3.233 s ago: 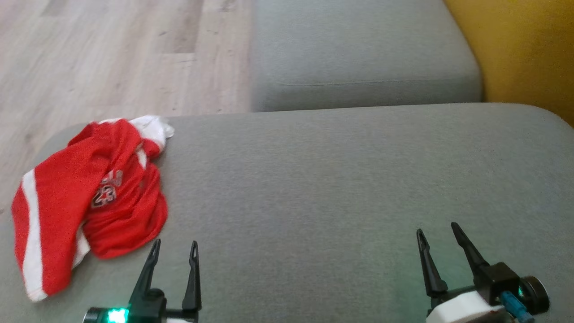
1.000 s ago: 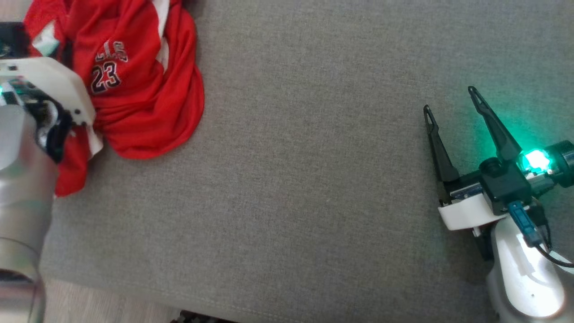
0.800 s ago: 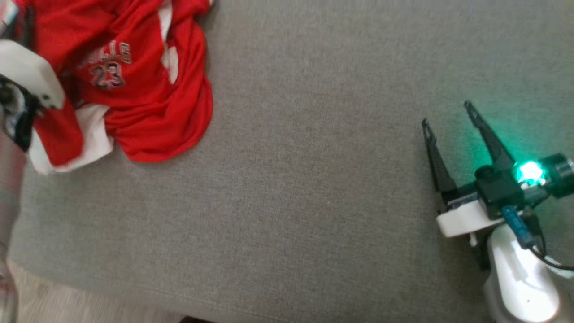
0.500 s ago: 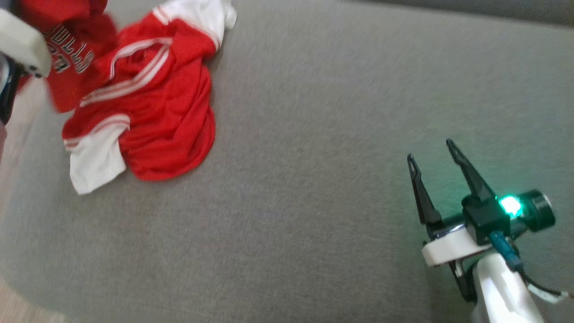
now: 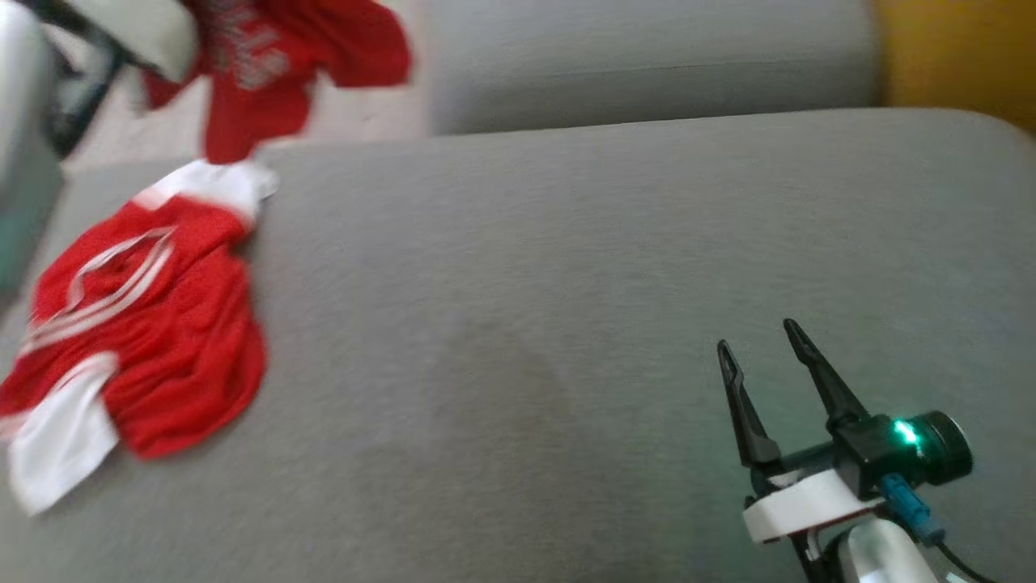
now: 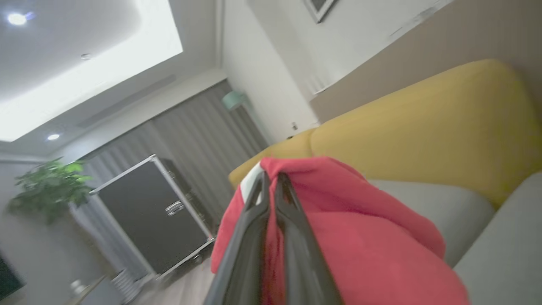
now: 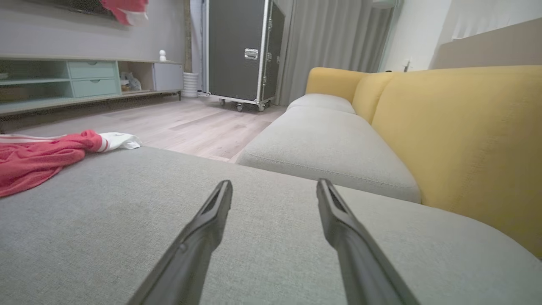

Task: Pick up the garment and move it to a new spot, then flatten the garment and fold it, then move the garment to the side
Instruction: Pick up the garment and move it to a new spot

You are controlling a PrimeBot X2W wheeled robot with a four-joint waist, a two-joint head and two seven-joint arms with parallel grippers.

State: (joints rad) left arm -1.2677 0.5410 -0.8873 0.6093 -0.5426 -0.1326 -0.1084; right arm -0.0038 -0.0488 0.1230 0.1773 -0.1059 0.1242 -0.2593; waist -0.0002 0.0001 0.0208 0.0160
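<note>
Grey seat cushions point(image 7: 127, 237); yellow sofa back point(image 7: 465, 140); pale wood floor point(image 7: 186, 127); black wheeled case point(image 7: 241, 51); grey curtains point(image 7: 334, 34); low shelf unit point(image 7: 84, 80); leafy plant point(image 6: 51, 186), possibly potted.

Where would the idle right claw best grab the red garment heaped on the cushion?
Probably the white end, approached low from the right across the cushion: it sticks out of the bunched red garment toward the open right gripper.

Saw a grey sofa cushion point(image 5: 566, 283) spread across most of the head view. Found a red and white garment point(image 5: 162, 348) crumpled flat on it at the left edge of the frame. Noted a second grey cushion point(image 5: 647, 65) just beyond, along the top.
</note>
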